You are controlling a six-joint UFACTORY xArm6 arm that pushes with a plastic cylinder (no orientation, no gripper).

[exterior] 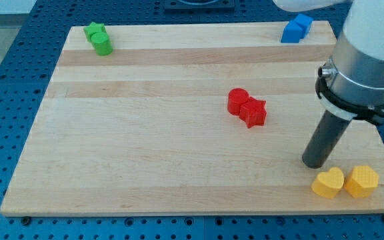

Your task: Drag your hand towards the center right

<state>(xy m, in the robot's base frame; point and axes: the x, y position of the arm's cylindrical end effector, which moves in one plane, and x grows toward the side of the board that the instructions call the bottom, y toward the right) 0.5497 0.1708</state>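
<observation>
Nearest you, the yellow heart (329,183) sits just at 4 o'clock of my tip (314,163); no fingers to report. Your next move, I judge: slide toward 12 o'clock, reaching the table's (145,167) center right.

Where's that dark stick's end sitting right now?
My tip rests on the board at the view's lower right, just up-left of the yellow heart and yellow hexagon, touching neither.

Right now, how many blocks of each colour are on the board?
Green: 2, star and cylinder
Blue: 2, touching pair, shapes unclear
Red: 2, cylinder and star
Yellow: 2, heart and hexagon
Total: 8
My tip is just up-left of the yellow heart.
</observation>
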